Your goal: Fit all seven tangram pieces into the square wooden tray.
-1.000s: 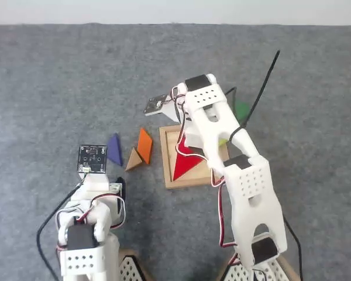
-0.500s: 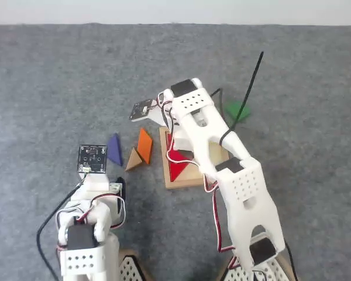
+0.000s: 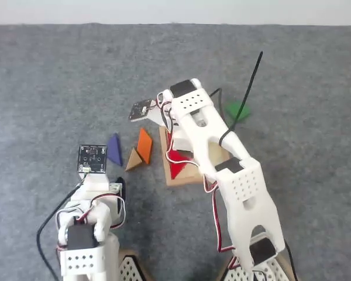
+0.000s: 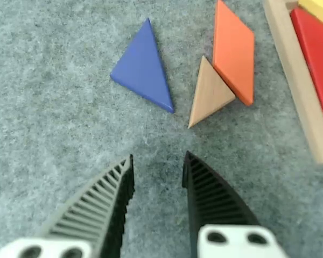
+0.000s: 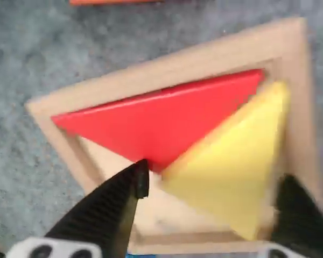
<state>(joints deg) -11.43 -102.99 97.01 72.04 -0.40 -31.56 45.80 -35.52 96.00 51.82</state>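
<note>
Right gripper (image 5: 212, 183) has swung over the tray (image 5: 167, 67), spread astride the yellow triangle (image 5: 231, 166), probably seating it; left gripper (image 4: 159, 157) gapes empty.

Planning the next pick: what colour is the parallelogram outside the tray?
The parallelogram is orange; left wrist view shows it best.

1. A robotics lab or hobby bench: two white printed arms, the left arm (image 3: 85, 234) and right arm (image 3: 240, 187), with loose wiring (image 3: 217, 216).
2. Grey felt-covered desk (image 3: 47, 76) against a plain pale wall (image 3: 164, 12).

right arm (image 3: 207, 134) overhangs the tray (image 3: 176, 180); carpet (image 3: 58, 76) around it scattered with pieces
</note>
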